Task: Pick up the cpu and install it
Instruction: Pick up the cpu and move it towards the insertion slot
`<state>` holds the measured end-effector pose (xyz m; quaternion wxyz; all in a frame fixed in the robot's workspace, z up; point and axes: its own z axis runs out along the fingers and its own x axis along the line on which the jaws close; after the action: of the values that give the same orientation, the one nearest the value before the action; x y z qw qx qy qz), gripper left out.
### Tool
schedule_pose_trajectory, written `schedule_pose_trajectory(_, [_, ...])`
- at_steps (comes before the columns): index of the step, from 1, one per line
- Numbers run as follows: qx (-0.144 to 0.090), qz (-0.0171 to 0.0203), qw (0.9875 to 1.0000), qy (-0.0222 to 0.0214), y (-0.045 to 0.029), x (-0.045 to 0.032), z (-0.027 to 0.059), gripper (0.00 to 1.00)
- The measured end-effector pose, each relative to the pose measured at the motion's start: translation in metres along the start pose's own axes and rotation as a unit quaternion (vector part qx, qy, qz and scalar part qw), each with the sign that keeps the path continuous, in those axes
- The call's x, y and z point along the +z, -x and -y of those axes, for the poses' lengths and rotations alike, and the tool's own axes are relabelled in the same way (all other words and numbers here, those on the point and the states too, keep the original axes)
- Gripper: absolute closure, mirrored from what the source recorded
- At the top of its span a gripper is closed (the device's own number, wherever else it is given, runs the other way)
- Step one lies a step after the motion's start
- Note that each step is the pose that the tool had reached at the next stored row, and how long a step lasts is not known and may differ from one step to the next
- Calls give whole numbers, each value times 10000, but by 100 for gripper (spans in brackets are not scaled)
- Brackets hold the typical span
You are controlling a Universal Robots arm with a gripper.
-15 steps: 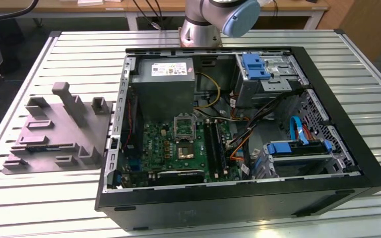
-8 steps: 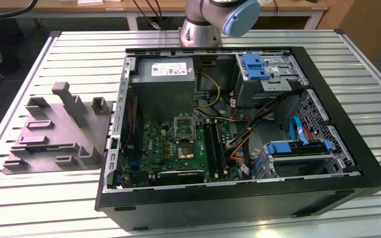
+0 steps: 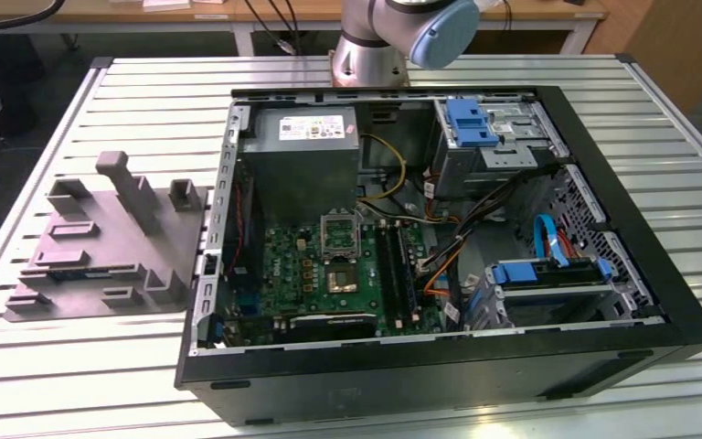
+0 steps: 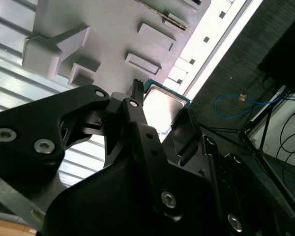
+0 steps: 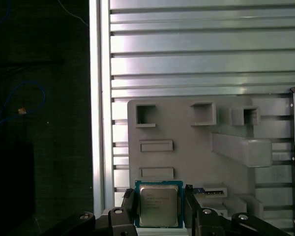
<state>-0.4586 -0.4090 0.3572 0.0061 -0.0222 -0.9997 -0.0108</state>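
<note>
cpu [image 5: 159, 205], flat silvery square, gripped between black jaws

The cpu [image 5: 159, 205], a small flat square chip with a silvery-grey metal top and a thin blue-green rim, is clamped on two opposite edges between the gripper's [image 5: 159, 192] black fingers, appearing over one edge of the grey fixture plate [image 5: 187, 157] in the first wrist view.

Robotics lab: slatted metal table [image 3: 83, 366], robot arm [image 3: 382, 37], opened computer case [image 3: 449, 377].
</note>
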Motion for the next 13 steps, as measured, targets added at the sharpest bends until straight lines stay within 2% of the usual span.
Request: schedule_pose_trajectory(13, [0, 0, 10000, 0, -2, -116, -4, 53])
